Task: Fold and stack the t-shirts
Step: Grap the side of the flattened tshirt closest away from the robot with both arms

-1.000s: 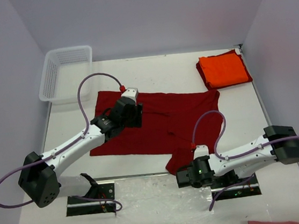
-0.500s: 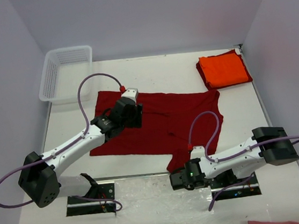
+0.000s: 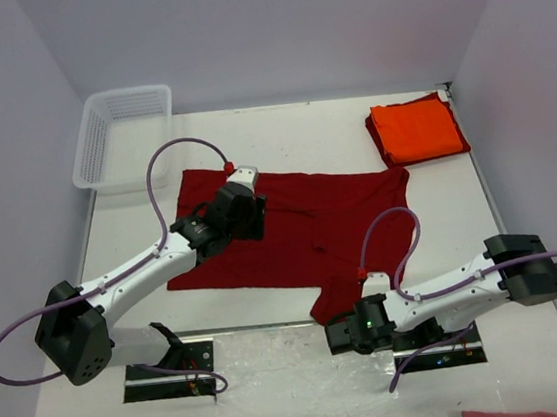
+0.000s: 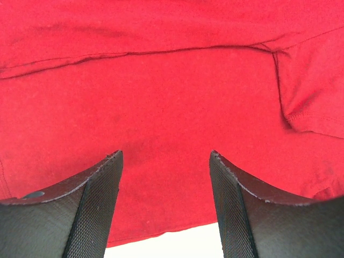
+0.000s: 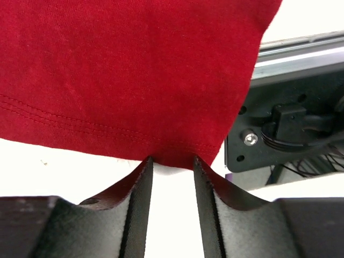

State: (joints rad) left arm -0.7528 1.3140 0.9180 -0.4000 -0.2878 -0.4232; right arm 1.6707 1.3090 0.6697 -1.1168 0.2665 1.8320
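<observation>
— What is the setting?
— A white bench (image 3: pixel 280 133) boxed in by pale lavender walls, with a white mesh basket (image 3: pixel 119 136) in its far left corner

— And the left gripper (image 4: pixel 166 156)?
— Its jaws stand wide apart, low over the upper left part of the crimson t-shirt (image 3: pixel 301 231), with nothing between them but the cloth below

— Where is that shirt?
— Spread flat across the middle of the bench, one flap reaching towards the near edge

— The right gripper (image 5: pixel 171 160)?
— It is down at that flap, its jaws a narrow gap apart. The stitched hem lies just at the fingertips, and bare bench shows between them

— And further right?
— The orange t-shirt (image 3: pixel 416 130) sits folded in the far right corner, well apart from both grippers
</observation>
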